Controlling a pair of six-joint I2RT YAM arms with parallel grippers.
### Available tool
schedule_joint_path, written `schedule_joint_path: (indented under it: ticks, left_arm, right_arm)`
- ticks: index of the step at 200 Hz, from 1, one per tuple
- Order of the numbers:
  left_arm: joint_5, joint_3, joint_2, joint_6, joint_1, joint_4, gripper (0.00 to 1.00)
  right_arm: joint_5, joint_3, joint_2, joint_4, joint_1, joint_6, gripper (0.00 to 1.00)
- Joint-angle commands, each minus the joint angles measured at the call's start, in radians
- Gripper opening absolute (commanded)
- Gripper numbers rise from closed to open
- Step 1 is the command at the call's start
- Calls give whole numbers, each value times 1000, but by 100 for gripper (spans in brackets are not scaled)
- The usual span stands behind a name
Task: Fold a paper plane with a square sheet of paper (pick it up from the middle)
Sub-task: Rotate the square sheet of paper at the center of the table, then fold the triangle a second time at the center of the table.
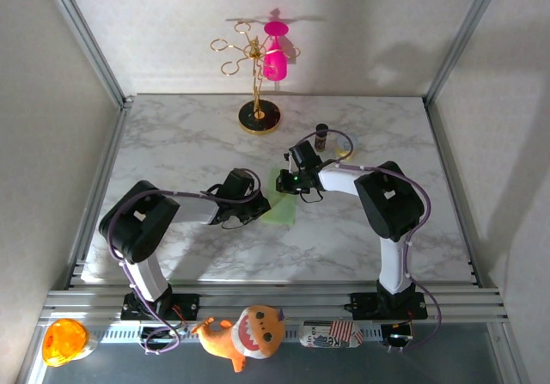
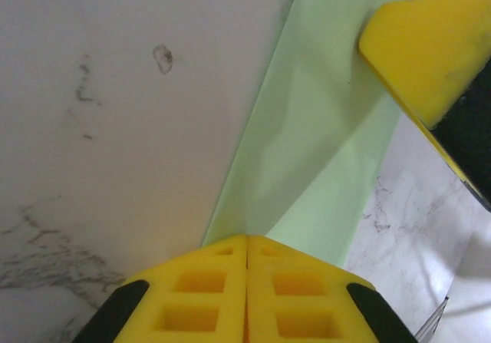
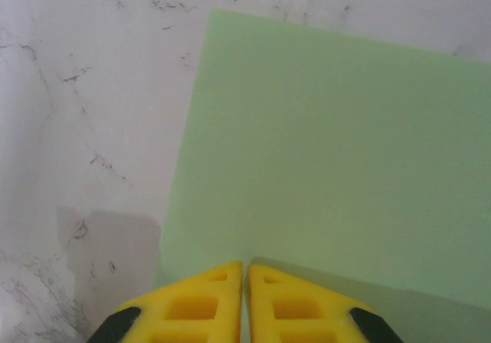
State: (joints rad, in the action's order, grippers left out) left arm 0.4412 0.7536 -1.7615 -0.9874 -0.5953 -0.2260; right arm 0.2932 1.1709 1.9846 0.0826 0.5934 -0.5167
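The square sheet of paper (image 1: 282,205) is pale green and lies mid-table between my two grippers. In the left wrist view the sheet (image 2: 322,128) lies flat, and shadow edges run across it to my left gripper (image 2: 247,237), which is nearly shut over it. My right gripper (image 3: 245,264) is slightly open over the sheet (image 3: 330,143), which spreads out flat ahead of it with one corner at the upper left. One of the right gripper's yellow fingers (image 2: 426,51) hangs over the far end of the paper. From above, the left gripper (image 1: 258,202) and right gripper (image 1: 289,183) stand close together. The paper plane is out of view.
A gold stand (image 1: 258,113) with one pink cup stands at the back centre. A small dark cup (image 1: 322,133) and a pale cup (image 1: 343,148) sit behind the right arm. A plush toy (image 1: 245,332), a can (image 1: 331,334) and an orange object (image 1: 64,341) lie below the table's front rail.
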Motion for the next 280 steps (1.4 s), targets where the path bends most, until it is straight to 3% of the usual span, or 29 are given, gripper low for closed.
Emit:
schedule_joint_path:
  ticks: [1, 25, 101, 200, 280]
  left_arm:
    - [0, 38, 52, 25, -6, 33, 10]
    - [-28, 95, 66, 48, -4, 54, 15]
    - [-88, 321, -145, 97, 28, 122, 19]
    - [-186, 155, -161, -131, 40, -14, 18]
    - [-179, 135, -146, -142, 40, -27, 17]
  right_arm:
    - [3, 5, -81, 17, -13, 2, 16]
    - [-22, -91, -224, -29, -20, -76, 27]
    - [-96, -376, -513, -69, -56, -327, 41]
    - [81, -487, -498, -83, -49, -516, 43]
    - [153, -509, -423, -144, -12, -552, 45]
